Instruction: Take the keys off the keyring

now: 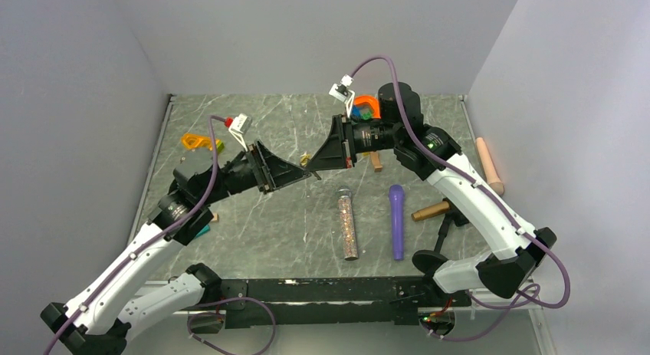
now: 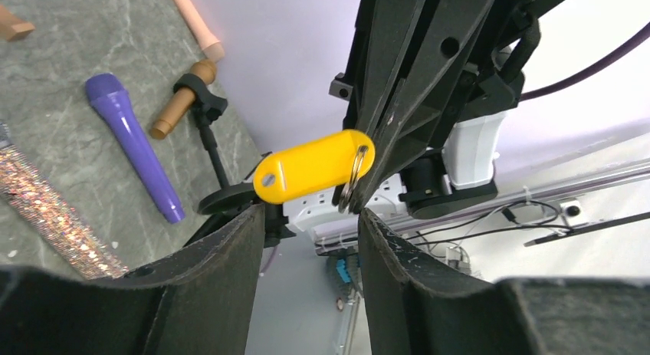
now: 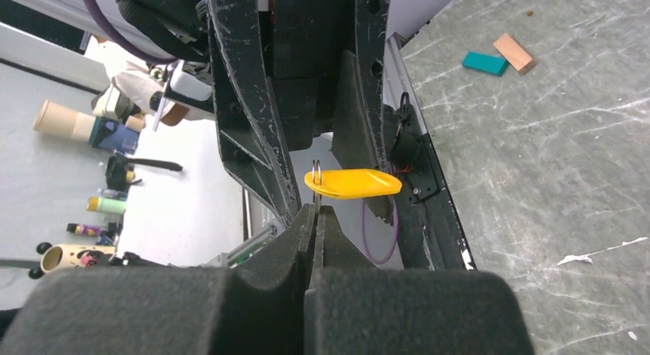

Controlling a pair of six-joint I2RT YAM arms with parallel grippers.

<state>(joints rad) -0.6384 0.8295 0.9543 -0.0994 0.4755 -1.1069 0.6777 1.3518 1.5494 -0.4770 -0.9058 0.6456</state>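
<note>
The key (image 2: 314,165), a flat yellow oval tag, hangs from the metal keyring (image 2: 356,175) in mid-air above the table. My right gripper (image 3: 316,211) is shut on the keyring (image 3: 316,175), and the key (image 3: 352,183) sticks out sideways just past its fingertips. My left gripper (image 2: 310,215) is open, its two fingertips standing just under the key and ring with nothing pinched between them. In the top view both grippers meet tip to tip, left gripper (image 1: 303,173) and right gripper (image 1: 314,167), with the small gold key (image 1: 306,159) at the meeting point.
On the table lie a glitter tube (image 1: 347,223), a purple marker-shaped piece (image 1: 396,221), a tan peg (image 1: 430,211), a peach cylinder (image 1: 489,165), an orange triangular frame (image 1: 195,141), a colourful toy (image 1: 366,107) and a small wooden block (image 1: 375,162).
</note>
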